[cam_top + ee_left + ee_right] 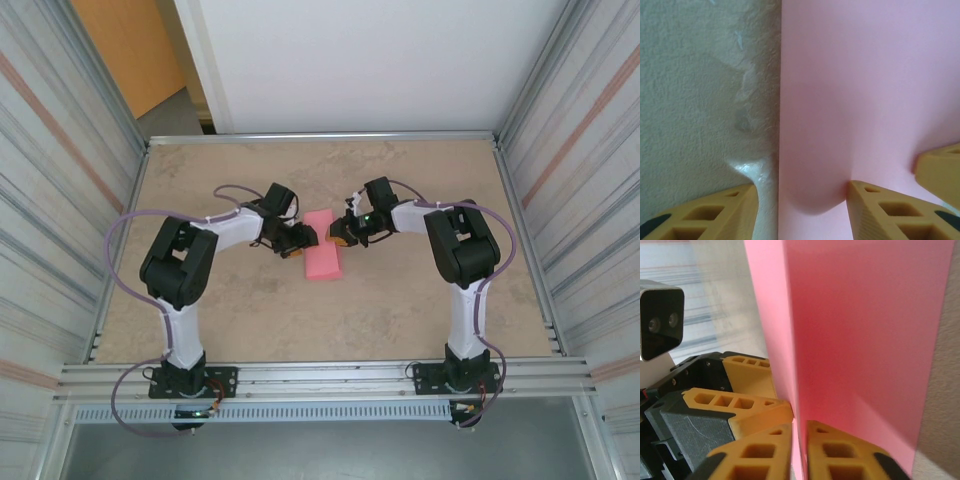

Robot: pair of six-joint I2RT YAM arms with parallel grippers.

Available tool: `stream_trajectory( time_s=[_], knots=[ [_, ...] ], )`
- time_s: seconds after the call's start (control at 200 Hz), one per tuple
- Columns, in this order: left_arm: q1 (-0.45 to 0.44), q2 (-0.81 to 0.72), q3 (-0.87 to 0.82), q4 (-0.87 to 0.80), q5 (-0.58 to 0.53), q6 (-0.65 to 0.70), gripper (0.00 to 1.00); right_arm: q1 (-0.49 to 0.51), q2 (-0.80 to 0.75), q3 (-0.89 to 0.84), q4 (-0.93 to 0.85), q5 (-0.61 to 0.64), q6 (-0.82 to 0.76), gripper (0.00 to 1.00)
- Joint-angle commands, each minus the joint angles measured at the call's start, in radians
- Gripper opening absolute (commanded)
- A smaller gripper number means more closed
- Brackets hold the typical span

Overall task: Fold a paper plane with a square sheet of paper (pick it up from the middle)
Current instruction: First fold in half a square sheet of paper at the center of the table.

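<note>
Beige table point(420, 300) spans mid frame; I see the square sheet of paper point(322, 258) at dead centre as a pink folded strip, left gripper point(306, 240) spread astride its left edge (one finger on bare table), right gripper point(340, 236) pinching its upturned right edge

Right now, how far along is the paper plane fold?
Done: the square sheet of paper lies folded into a narrow rectangle. In hand: the right end effector pinches a paper layer while the left end effector, open, straddles the paper's edge. Remaining: no pointed nose or wings show yet.
</note>
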Motion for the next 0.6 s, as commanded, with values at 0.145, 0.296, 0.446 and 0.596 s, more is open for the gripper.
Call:
stream_trajectory(
  time_s=[0.145,0.296,0.446,0.596],
  knots=[
    [-0.036,0.114,0.030,-0.123,-0.072,0.058,0.50,-0.070,-0.114,-0.070,-0.019,0.047,0.015,0.34],
    [-0.047,0.149,0.052,-0.181,-0.117,0.088,0.50,-0.109,-0.218,-0.169,-0.010,0.112,0.019,0.33],
    [-0.064,0.207,0.083,-0.233,-0.164,0.095,0.52,-0.112,-0.294,-0.226,-0.017,0.175,0.015,0.33],
    [-0.091,0.261,0.141,-0.304,-0.217,0.088,0.52,-0.109,-0.311,-0.239,-0.024,0.205,0.013,0.32]
  ],
)
